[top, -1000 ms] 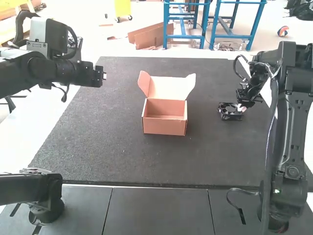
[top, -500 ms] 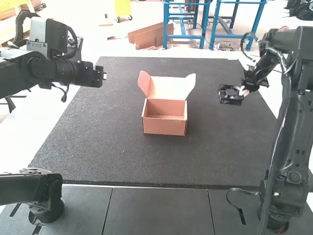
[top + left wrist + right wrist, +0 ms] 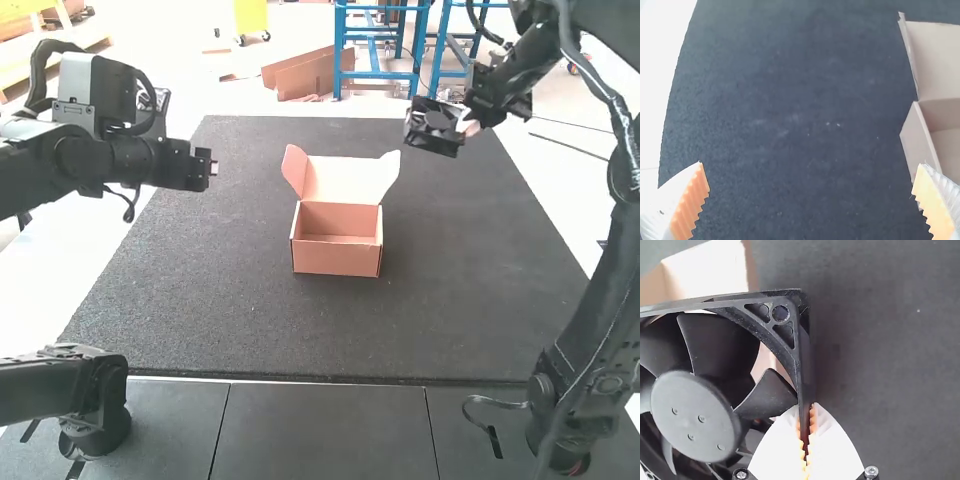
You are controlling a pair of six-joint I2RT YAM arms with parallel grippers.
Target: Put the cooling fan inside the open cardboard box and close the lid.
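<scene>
Right gripper (image 3: 805, 442) is pinching the fan (image 3: 432, 127) by one thin edge, risking it twisting loose before the box (image 3: 337, 240); left gripper (image 3: 810, 200) is hanging spread.

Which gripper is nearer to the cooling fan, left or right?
Right. The right gripper holds the cooling fan by its frame; the left gripper hovers far off, beyond the cardboard box.

The high camera looked forward and down from behind the arms, taking in the whole black textured tabletop mat (image 3: 200, 300). The left wrist camera faced the mat from farther off, the right wrist camera sat close against the black plastic cooling fan (image 3: 690, 415); all three shared the open brown cardboard box (image 3: 336, 238).
</scene>
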